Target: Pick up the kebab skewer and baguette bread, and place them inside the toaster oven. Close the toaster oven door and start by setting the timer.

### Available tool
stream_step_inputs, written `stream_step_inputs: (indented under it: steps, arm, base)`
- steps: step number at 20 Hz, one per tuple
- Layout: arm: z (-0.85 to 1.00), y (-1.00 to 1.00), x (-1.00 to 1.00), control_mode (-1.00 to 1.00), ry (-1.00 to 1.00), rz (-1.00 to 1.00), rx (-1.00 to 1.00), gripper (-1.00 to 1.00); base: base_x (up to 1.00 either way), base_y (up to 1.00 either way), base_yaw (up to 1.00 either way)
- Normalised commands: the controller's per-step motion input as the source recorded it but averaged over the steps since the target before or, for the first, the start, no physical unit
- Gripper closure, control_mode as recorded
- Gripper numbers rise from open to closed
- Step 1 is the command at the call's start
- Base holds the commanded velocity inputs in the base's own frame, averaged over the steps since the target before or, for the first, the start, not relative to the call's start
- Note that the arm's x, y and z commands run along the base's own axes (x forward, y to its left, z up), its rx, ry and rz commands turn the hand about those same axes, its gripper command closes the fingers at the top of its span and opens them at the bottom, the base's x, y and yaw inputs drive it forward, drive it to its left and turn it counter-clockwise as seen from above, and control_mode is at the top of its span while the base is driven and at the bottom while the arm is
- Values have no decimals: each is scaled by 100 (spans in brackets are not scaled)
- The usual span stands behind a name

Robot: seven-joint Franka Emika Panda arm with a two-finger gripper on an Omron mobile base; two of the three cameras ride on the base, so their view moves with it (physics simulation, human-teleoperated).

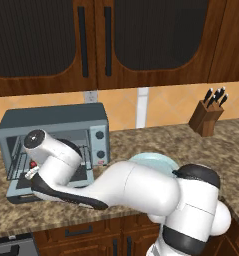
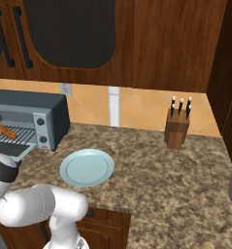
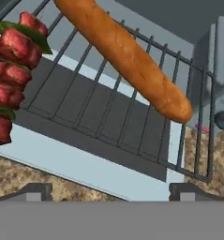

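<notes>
My claw (image 3: 111,191): jaws wide apart, holding nothing, poised over the lowered oven door (image 3: 71,161). Beyond, on the wire rack (image 3: 108,112) of the toaster oven (image 1: 53,135): skewer (image 3: 10,75), baguette (image 3: 125,56), apart.

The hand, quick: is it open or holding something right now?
Hand: open and holding nothing; the baguette bread and kebab skewer lie on the oven rack.

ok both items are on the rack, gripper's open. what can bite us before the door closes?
1. The baguette bread lies diagonally on the wire rack, its end near the front edge; it may block the toaster oven door.
2. The kebab skewer sits at the rack's side and could roll.
3. The open gripper hovers close; retracting could bump the rack.
</notes>
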Motion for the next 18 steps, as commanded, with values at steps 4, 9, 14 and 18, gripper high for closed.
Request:
stream_step_inputs:
  steps: [4, 9, 14, 18]
  arm:
    - [-43, 62, -8, -100, 15, -42, 17, -100]
    - [-7, 15, -3, -100, 38, -28, 12, -100]
    - [-4, 6, -9, -100, 37, -15, 6, -100]
    - [-22, 4, -15, -100, 8, -11, 0, -100]
  base:
    - [0, 0, 0]
    - [0, 0, 0]
    - [0, 0, 0]
    - [0, 0, 0]
